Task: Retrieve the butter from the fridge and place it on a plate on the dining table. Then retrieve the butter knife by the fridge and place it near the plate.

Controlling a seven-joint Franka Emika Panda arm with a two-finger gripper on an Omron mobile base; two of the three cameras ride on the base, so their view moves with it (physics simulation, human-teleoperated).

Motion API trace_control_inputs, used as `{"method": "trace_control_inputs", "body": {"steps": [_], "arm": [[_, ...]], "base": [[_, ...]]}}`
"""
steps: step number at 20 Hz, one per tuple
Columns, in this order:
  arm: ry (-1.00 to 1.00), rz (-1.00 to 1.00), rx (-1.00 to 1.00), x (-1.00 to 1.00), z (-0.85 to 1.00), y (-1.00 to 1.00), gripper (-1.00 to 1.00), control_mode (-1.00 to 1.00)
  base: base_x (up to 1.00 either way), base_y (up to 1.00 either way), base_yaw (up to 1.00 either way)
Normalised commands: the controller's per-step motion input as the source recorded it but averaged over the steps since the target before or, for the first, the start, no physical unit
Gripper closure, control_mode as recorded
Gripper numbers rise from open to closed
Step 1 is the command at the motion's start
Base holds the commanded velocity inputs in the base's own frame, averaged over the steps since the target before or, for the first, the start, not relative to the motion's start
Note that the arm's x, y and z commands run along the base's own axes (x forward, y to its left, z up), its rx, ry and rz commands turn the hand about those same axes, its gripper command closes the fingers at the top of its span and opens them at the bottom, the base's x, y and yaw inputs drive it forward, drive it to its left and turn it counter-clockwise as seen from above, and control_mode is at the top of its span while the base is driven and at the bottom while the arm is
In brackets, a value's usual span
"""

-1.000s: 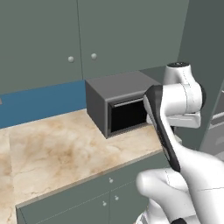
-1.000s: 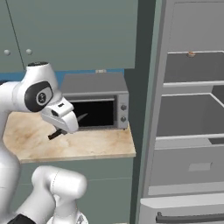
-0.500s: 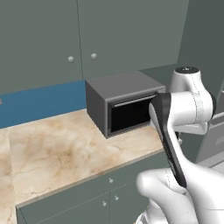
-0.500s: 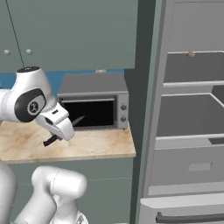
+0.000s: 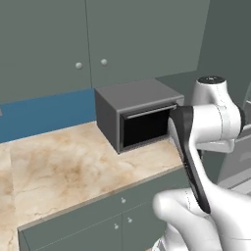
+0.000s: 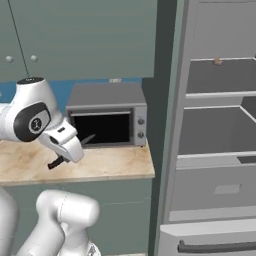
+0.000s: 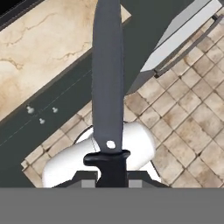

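the claw [image 6: 69, 151] is clamped on the butter knife [image 7: 107, 83], gripping it by the black handle, and it hangs in the air over the front edge of the bench [image 6: 100, 167]. in the hand view the dark blade runs straight up the middle, out over the bench edge, the grey-green cabinet fronts [image 7: 65, 98] and the tiled floor [image 7: 183, 127]. from the right base view the knife pokes out both sides of the claw, handle end low to the left, blade tip up to the right toward the toaster oven [image 6: 107, 115].

that toaster oven sits at the back of the bench just beside the fridge [image 6: 215, 130], black window facing out, close behind the claw. the fridge stands open: grey shelves, and a lower drawer, its front showing in the hand view as a pale slab with a bar handle. a small tan thing, likely the butter [image 6: 217, 61], rests on an upper fridge shelf, well apart from the claw. wall cabinets [image 5: 98, 39] hang above a blue backsplash [image 5: 46, 112].
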Motion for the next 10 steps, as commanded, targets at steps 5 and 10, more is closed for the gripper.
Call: {"method": "trace_control_inputs", "body": {"steps": [5, 10], "arm": [[0.0, 0.0, 0.0, 0.0, 0.0, 0.0, 1.0, 1.0], [0.0, 0.0, 0.0, 0.0, 0.0, 0.0, 1.0, 1.0]], "base": [[-0.63, 0.0, -0.22], [-0.57, 0.0, -0.41]]}}
